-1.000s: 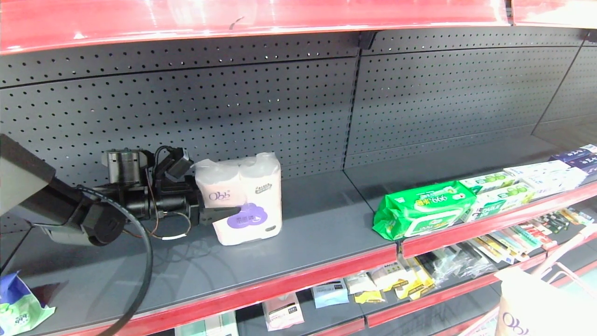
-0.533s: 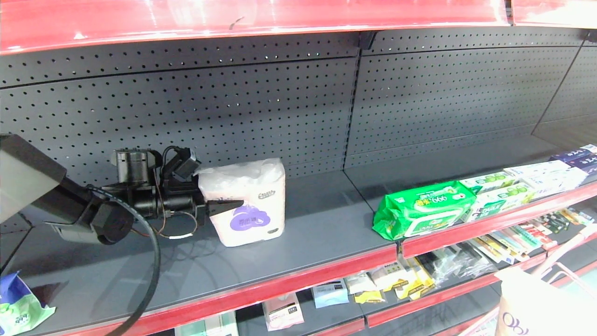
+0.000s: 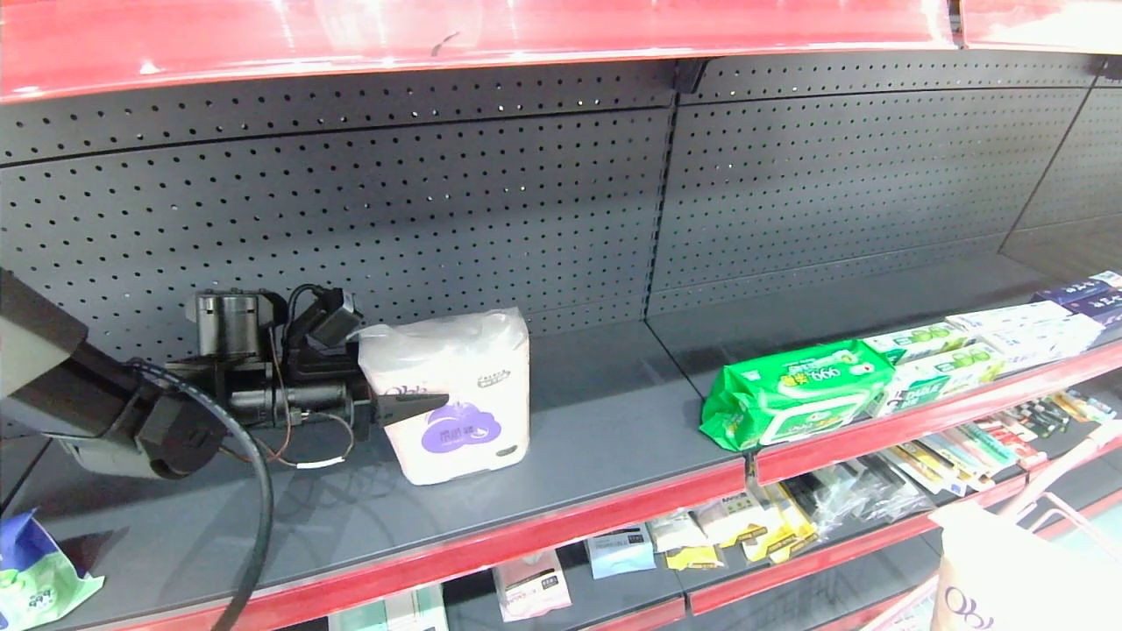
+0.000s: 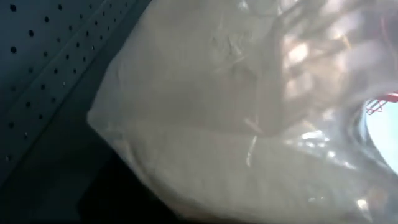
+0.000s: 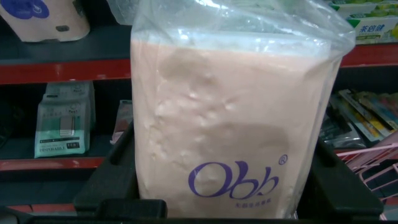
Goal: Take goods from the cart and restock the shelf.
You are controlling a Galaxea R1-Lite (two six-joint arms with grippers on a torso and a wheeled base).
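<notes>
White plastic film wraps the toilet-paper pack (image 3: 460,394), which stands upright on the left half of the shelf (image 3: 596,438), about midway between the red front edge and the pegboard back (image 3: 438,202). Its base looks to be on or just touching the deck. The left jaws pinch it from its left side: one dark finger lies across the printed front face, and the other is hidden behind the pack. A green wipes pack (image 3: 793,390) lies well apart on the shelf's right half, at the front edge.

The risk I see is in the letting go. If the base is not fully seated, the pack could rock or tip forward once the jaws spread. A finger catching the loose film on the way out could also drag it toward the front edge.

The head view places the pack on the shelf. The left wrist view gives crumpled film pressed close to the lens, with the pegboard beside it, and cannot settle whether the base is down. The right wrist view adds a second pack (image 5: 236,124) clamped between the right jaws, one finger against each side. It hangs below shelf level in front of the lower shelves (image 5: 62,68), and could knock a red edge when raised.
</notes>
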